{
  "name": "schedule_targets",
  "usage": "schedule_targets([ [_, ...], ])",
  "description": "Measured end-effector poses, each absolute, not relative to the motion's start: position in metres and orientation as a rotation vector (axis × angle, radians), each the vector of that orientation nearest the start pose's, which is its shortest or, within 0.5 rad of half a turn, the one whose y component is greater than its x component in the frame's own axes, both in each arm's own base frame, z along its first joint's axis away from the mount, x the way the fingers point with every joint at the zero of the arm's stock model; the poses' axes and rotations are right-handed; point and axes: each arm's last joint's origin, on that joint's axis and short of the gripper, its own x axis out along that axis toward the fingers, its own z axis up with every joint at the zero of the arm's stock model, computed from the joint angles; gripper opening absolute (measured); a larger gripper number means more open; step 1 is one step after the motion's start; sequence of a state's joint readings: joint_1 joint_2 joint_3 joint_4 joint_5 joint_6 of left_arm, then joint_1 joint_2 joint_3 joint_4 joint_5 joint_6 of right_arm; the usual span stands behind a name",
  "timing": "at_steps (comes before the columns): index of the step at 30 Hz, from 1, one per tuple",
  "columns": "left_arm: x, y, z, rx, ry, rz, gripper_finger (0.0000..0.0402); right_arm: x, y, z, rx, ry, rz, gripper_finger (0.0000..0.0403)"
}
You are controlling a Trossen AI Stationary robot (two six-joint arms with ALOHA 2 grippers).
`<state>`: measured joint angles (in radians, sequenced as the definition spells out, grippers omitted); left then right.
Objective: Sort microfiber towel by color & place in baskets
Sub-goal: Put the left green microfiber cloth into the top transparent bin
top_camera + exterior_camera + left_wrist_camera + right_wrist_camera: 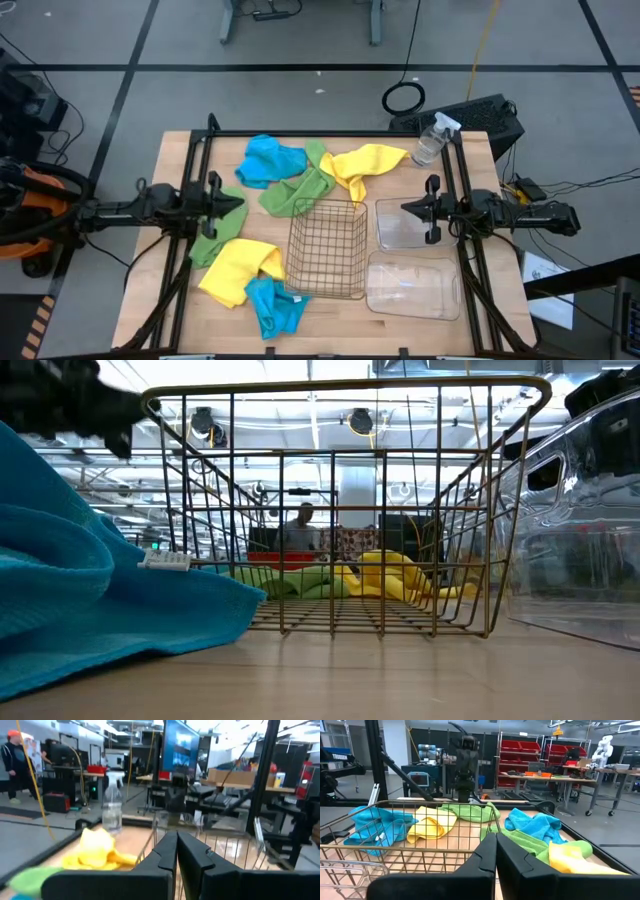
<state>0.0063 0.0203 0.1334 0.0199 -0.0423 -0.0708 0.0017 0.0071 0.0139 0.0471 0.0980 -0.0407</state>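
You'll read nothing on the blue towel's white tag (166,560); left gripper (240,201) and right gripper (405,208) both closed, empty.

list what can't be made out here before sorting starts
- Green towel by the left gripper: high view, partly hidden under the arm.
- Clear tubs: low view, cut off by the picture's edge.
- Towel tag: print too small.
- Spray bottle: left wrist view, blurred.
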Motion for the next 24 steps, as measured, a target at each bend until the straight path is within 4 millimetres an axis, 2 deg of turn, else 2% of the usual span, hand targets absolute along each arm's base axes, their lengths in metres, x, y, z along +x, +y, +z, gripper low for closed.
schedule_targets([
  [5,0.079,0.003,0.248,-0.068,-0.062,0.1,0.0018,0.097,-0.003,0.176,-0.034,-0.086,-0.106,0.0],
  [10,0.081,0.004,0.286,0.006,-0.003,0.124,0.0018,0.095,-0.003,0.187,-0.029,-0.139,-0.106,0.0],
  [18,0.102,0.005,0.339,0.076,0.104,0.16,0.0018,0.082,-0.004,0.242,0.011,-0.228,-0.126,0.0],
  [22,0.118,0.007,0.353,0.128,0.163,0.212,0.0018,0.08,-0.006,0.272,0.029,-0.192,-0.217,0.0],
  [24,0.126,0.008,0.354,0.14,0.198,0.23,0.0018,0.081,-0.007,0.287,0.031,-0.159,-0.25,0.0],
])
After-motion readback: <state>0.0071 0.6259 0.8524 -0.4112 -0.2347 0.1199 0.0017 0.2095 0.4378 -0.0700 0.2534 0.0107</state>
